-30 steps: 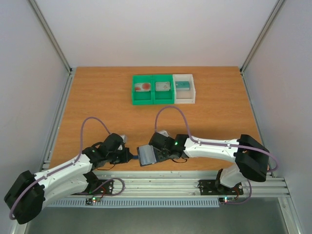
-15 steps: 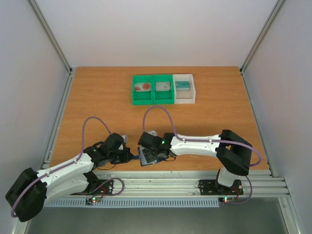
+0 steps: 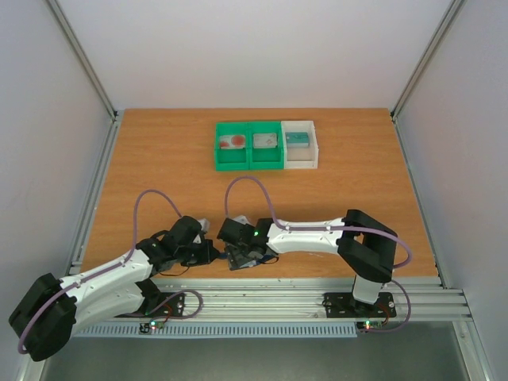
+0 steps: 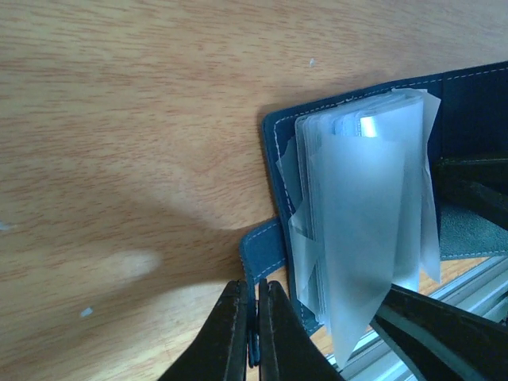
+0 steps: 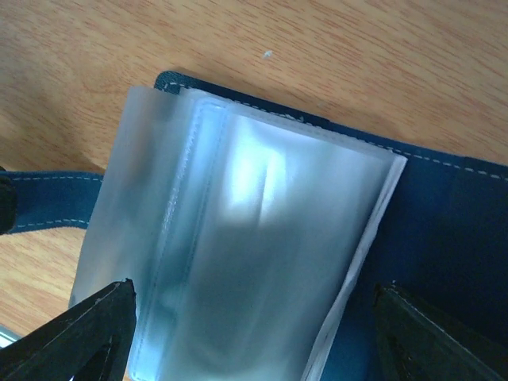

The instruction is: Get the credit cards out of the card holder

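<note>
left gripper clamped on holder tab, pinning it down | right gripper spread wide over sleeves (likely seeking a card)

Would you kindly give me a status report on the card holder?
Left claw shut on card holder strap. Right claw open over its clear sleeves. No obstruction seen.
</note>
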Robot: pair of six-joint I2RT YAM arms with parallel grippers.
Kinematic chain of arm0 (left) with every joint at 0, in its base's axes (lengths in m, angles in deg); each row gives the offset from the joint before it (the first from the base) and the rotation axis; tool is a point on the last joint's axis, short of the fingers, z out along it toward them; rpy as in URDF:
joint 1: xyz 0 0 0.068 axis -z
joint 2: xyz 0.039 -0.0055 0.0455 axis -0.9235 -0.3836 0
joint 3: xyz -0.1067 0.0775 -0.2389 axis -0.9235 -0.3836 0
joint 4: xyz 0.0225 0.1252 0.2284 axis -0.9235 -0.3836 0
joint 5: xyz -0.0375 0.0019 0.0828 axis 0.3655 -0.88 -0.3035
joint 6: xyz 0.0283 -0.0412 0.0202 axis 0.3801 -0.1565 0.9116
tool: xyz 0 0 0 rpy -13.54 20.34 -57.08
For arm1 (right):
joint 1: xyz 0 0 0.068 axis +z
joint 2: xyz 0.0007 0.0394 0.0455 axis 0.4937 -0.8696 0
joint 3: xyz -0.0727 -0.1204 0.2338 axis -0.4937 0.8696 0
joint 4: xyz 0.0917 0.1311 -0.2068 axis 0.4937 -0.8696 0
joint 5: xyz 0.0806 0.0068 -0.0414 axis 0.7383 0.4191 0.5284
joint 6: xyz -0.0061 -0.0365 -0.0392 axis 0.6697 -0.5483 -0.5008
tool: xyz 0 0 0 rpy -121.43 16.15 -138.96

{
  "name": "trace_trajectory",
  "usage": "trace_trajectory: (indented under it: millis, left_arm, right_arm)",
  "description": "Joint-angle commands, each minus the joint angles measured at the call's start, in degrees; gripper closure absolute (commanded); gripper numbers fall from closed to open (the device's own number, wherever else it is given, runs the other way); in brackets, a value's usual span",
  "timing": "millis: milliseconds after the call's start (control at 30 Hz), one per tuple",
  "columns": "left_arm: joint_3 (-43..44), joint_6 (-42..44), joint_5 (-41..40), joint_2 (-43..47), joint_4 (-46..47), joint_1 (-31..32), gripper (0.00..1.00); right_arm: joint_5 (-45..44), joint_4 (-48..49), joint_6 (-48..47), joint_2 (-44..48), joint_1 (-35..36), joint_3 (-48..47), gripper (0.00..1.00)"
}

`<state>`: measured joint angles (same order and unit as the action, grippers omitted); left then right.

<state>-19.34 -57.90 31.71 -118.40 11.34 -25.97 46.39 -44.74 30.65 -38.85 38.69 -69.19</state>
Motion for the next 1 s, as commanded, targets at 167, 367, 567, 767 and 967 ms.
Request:
trace_trajectory:
  millis: [167, 367, 567, 767, 967]
  left_arm:
    - [-1.37, 0.15, 0.60, 0.03, 4.01, -0.20, 1.00]
    - [-1.22, 0.88, 0.71, 0.25, 3.57, -0.22, 1.00]
    - [-1.26, 1.57, 0.68, 0.30, 3.08, -0.21, 0.99]
    - [-0.87, 2.44, 1.20, -0.37, 3.46, -0.20, 1.00]
    - [-0.74, 2.31, 2.19, -2.09, 4.84, -0.20, 1.00]
  right_arm:
    - [-2.72, -2.95, 1.41, -3.13, 0.37, -3.07, 0.15]
    - [-8.28, -6.11, 1.67, -2.29, 0.37, -2.88, 0.18]
    - [-10.86, -8.17, 1.67, -0.07, 0.37, -2.45, 0.22]
    - [-13.41, -9.60, 0.93, 2.71, 0.37, -2.36, 0.25]
    - [-14.16, -9.87, 0.09, 3.28, 0.28, -2.55, 0.32]
